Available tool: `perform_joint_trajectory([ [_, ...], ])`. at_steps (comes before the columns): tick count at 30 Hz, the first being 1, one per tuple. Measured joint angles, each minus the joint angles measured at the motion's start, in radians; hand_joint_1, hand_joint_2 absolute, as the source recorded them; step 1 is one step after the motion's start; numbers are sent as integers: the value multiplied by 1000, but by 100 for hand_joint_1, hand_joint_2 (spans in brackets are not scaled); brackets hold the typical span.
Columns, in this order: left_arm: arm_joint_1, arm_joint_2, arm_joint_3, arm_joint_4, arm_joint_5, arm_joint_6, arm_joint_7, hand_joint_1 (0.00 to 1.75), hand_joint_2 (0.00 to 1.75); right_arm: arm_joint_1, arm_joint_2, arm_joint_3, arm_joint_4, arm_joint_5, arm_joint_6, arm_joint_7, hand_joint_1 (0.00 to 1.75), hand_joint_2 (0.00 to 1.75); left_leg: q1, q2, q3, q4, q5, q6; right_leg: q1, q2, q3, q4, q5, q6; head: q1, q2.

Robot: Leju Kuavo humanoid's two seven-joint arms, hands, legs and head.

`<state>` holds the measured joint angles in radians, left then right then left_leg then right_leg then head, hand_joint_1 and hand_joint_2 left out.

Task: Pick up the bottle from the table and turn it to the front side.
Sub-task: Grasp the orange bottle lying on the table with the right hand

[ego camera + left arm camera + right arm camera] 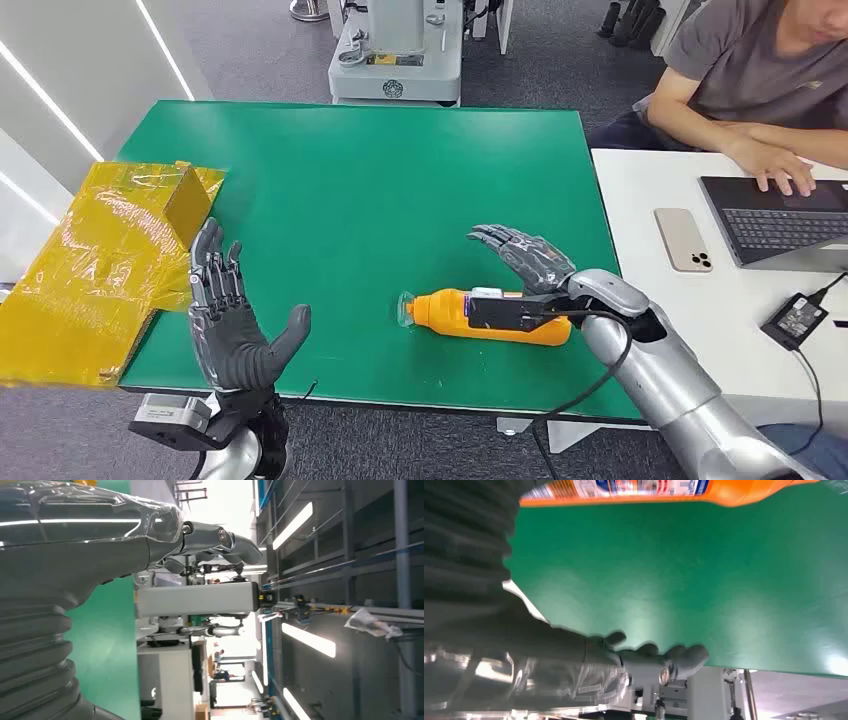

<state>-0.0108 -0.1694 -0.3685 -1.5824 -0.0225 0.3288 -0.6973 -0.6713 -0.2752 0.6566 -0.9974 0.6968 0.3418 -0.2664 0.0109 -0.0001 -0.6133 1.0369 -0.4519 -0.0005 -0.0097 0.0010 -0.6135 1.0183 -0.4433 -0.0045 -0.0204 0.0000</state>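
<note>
Locate the orange bottle (495,315) lying on its side on the green table (380,180), cap toward the left hand (232,320). The right hand (525,258) hovers just behind it, fingers spread, holding nothing. The left hand stands upright, fingers apart, empty, well apart from the bottle.

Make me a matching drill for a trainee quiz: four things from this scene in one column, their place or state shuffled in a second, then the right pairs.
Things
1. bottle
2. left hand
3. phone
4. yellow box

Place or state
A. flat on the white table, beside the laptop
B. overhanging the green table's left edge
C. lying on its side on the green table
D. open, raised, holding nothing

Pairs: 1-C, 2-D, 3-A, 4-B
</note>
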Motion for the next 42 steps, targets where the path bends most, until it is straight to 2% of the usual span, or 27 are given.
perform_joint_trajectory([
  [8,-44,0,0,13,6,-22,24,0,175,-83,42,116,237,-72,24,-22,0,175,0,-1,0,0,0,0,0,-1,0,0,1,0,0,0],
  [18,-90,-2,-7,47,14,-32,28,0,175,-109,54,196,401,-107,42,-15,0,175,0,0,0,0,0,0,0,0,0,-1,0,0,0,0],
  [27,-90,0,-15,61,20,-18,28,0,175,-125,51,233,445,-101,46,14,0,175,0,0,1,0,0,0,0,0,1,-1,0,0,0,0],
  [42,-91,7,-18,87,44,2,21,0,175,-171,-4,266,446,-99,75,56,0,175,0,0,1,2,0,1,0,0,2,-1,2,2,0,0],
])
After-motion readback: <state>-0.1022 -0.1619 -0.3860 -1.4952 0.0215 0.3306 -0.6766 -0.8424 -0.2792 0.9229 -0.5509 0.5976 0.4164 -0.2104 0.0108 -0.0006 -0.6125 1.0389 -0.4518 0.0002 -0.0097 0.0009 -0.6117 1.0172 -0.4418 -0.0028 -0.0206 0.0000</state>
